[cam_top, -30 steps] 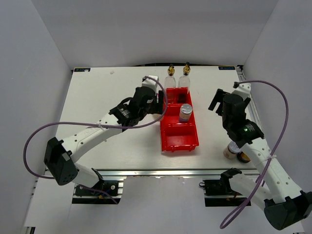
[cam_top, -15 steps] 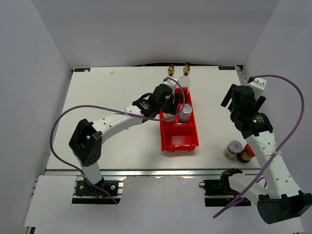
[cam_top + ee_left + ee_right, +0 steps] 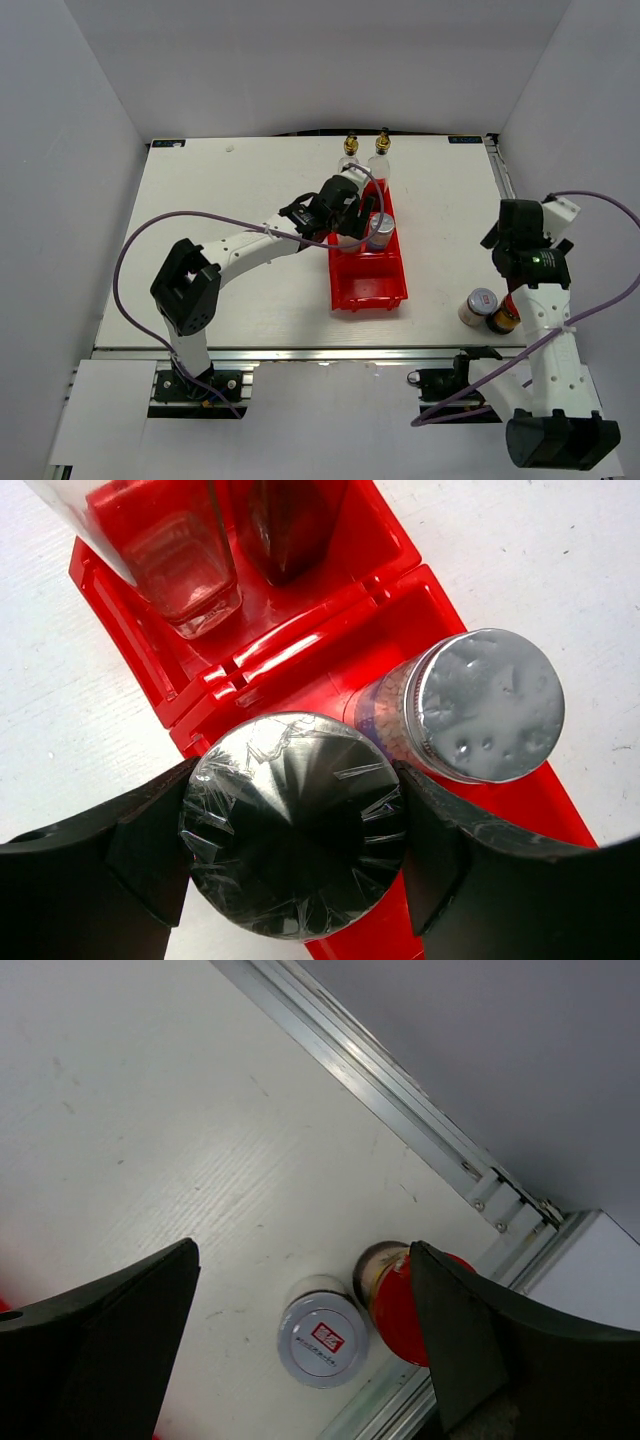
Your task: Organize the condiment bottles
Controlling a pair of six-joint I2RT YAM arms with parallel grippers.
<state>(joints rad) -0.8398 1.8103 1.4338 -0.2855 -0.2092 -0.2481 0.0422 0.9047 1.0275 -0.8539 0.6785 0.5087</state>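
L gripper (image 3: 292, 842) on silver-cap bottle (image 3: 292, 815), over red bin (image 3: 275, 652)

White table (image 3: 230, 190) set in a pale grey three-sided enclosure.
The matt table top, faintly scuffed, is bounded by a back wall (image 3: 320, 60), a left wall (image 3: 60, 200) and a right wall (image 3: 590, 110), all smooth, plain panels of one grey tone. A dark slit (image 3: 320, 133) runs where the top meets the back wall. An aluminium rail (image 3: 300, 351) edges the near side (a similar extruded rail, with screw heads, borders the table in the right wrist view, under a grey wall). Light is even and diffuse, giving only soft shadows on the top.
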